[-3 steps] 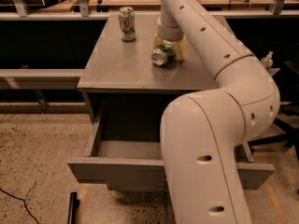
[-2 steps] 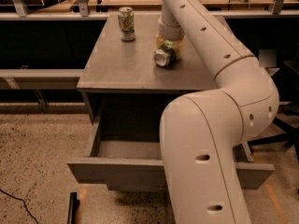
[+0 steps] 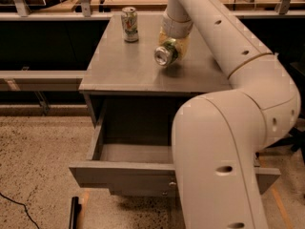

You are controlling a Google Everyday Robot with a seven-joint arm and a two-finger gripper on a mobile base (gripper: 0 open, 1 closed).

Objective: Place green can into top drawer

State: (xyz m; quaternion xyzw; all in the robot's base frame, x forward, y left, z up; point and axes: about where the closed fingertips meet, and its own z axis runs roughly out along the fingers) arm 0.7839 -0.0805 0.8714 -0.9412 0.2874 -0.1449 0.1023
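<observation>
The green can (image 3: 166, 55) lies on its side between the fingers of my gripper (image 3: 173, 46), with its silver end facing the camera. It is low over the right-centre of the cabinet top (image 3: 124, 70); I cannot tell whether it still touches the top. The gripper comes down from above and is shut on the can. The top drawer (image 3: 119, 174) is pulled open below the cabinet top, and its inside looks empty. My arm (image 3: 224, 147) hides the drawer's right half.
A paler whitish can (image 3: 129, 24) stands upright at the back left of the cabinet top. A shelf rail (image 3: 38, 78) runs to the left. The speckled floor (image 3: 38, 156) lies in front, with a dark cable (image 3: 19, 209) at the lower left.
The gripper and the green can have risen slightly over the cabinet top. The can's silver end has turned slightly more toward the camera.
</observation>
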